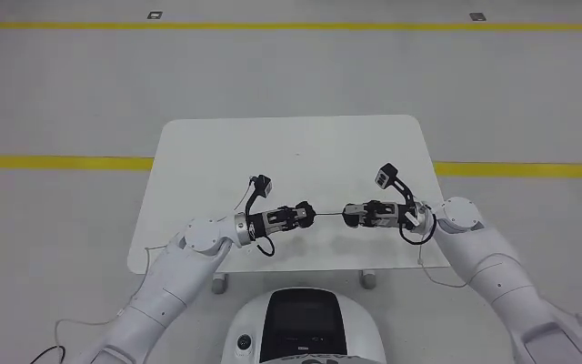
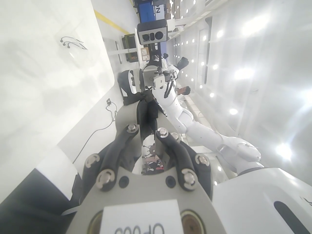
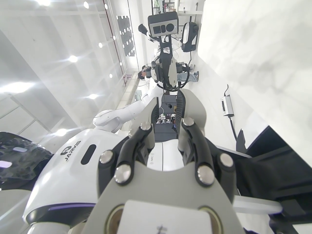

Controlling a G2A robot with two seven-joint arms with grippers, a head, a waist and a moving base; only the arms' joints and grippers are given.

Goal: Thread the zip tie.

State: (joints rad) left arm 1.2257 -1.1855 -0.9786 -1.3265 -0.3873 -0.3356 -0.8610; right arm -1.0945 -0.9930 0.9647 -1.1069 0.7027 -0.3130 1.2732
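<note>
A thin black zip tie (image 1: 328, 216) spans the short gap between my two grippers above the near half of the white table (image 1: 273, 155). My left gripper (image 1: 311, 216) holds one end; in the left wrist view its fingers (image 2: 147, 103) meet at the tips. My right gripper (image 1: 346, 215) faces it from the other side, at the tie's free end. In the right wrist view that gripper (image 3: 168, 98) is open, with a clear gap between its ribbed pads (image 3: 180, 108). The tie itself is too thin to make out in either wrist view.
A few looped black ties (image 2: 70, 43) lie on the table farther out. The near table edge (image 1: 300, 269) runs just below the grippers. A power adapter (image 3: 226, 105) with its cable lies on the floor beside the table.
</note>
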